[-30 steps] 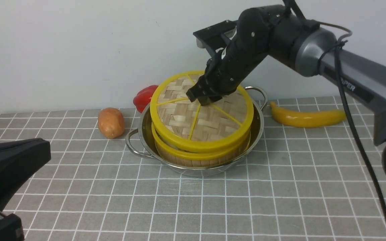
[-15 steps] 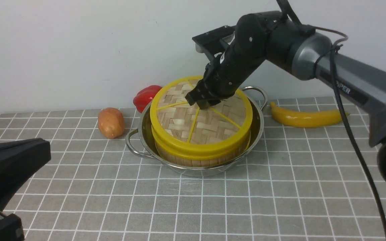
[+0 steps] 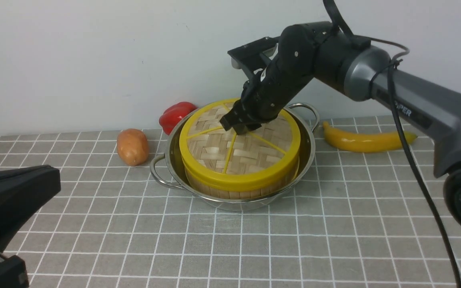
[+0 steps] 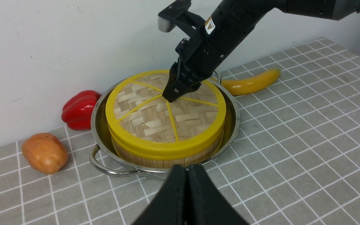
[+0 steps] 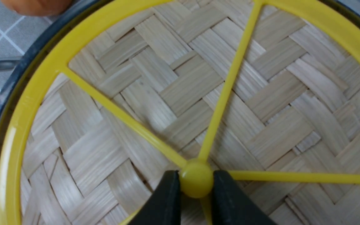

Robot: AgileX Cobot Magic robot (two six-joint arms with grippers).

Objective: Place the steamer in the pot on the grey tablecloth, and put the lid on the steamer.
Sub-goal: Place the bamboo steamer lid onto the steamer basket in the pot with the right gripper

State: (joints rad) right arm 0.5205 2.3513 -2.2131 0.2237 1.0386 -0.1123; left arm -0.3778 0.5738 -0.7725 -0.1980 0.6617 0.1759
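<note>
Resting on the grey white-gridded tablecloth: wide shiny stainless-steel pot with looped wire handles, holding the round bamboo steamer with upright wooden wall. Flat woven bamboo lid with yellow rim and spokes apparently seated level on the steamer. Right gripper: fingers pinching the lid's small yellow centre knob. Left gripper: fingers pressed together, raised away from the pot, holding nothing.

Setting reads as a lab tabletop staged as a kitchen: grey tablecloth against bare white wall, pot, pepper, potato, banana.
</note>
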